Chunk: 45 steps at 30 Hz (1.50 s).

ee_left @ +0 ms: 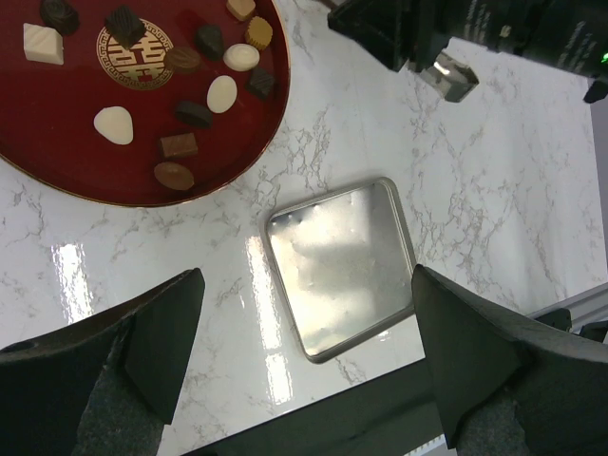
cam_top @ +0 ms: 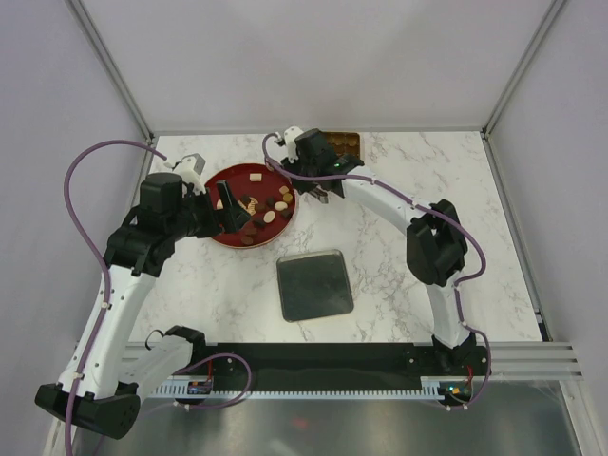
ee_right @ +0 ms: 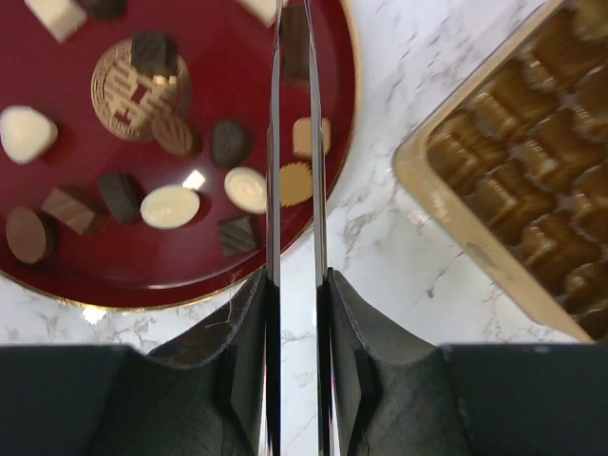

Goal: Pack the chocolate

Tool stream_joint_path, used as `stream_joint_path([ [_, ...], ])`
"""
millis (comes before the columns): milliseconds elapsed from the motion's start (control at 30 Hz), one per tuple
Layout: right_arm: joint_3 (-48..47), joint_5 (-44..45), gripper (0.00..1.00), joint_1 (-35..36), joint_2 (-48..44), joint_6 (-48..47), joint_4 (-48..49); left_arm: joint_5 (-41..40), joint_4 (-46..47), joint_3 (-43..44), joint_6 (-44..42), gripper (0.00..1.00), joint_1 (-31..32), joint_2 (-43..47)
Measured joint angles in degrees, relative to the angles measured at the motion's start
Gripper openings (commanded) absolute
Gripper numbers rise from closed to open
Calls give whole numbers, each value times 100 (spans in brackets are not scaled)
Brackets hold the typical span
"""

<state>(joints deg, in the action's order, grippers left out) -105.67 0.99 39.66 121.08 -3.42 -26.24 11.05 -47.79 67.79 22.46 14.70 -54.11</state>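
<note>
The chocolate (cam_top: 269, 217) lies as several small dark, light brown and cream pieces on the red dish (cam_top: 237, 180) at the table's back left. The same pieces (ee_left: 221, 93) show in the left wrist view and again (ee_right: 170, 206) in the right wrist view. My right gripper (ee_right: 294, 19) reaches over the dish's right edge (ee_right: 190, 256). Its two thin blades stand nearly together with a dark brown piece (ee_right: 295, 43) filling the gap near their far end. My left gripper (ee_left: 304, 351) hangs wide open and empty above the dish's left part (cam_top: 226, 204).
A gold tray (ee_right: 446, 204) with brown moulded cups stands right of the dish, at the table's back (cam_top: 344, 142). A flat grey square tin (cam_top: 315, 285) lies in front of the dish; it shows (ee_left: 342, 266) between my left fingers. The right arm (ee_left: 456, 38) curves around to the right of and behind it.
</note>
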Motion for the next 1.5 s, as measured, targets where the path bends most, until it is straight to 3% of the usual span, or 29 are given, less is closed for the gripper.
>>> stream_joint_path([
  [233,-105,262,27,-680,-426,225,520,4,103,-116,0,98,0,17],
  [567,-315,833,27,-1569,-197,236,656,133,229,-326,0,98,0,15],
  [900,-442,966,28,-1805,254,238,695,155,299,-350,2,98,0,-9],
  [1500,-7,1005,32,-1958,271,238,839,155,337,-350,0,98,0,-74],
])
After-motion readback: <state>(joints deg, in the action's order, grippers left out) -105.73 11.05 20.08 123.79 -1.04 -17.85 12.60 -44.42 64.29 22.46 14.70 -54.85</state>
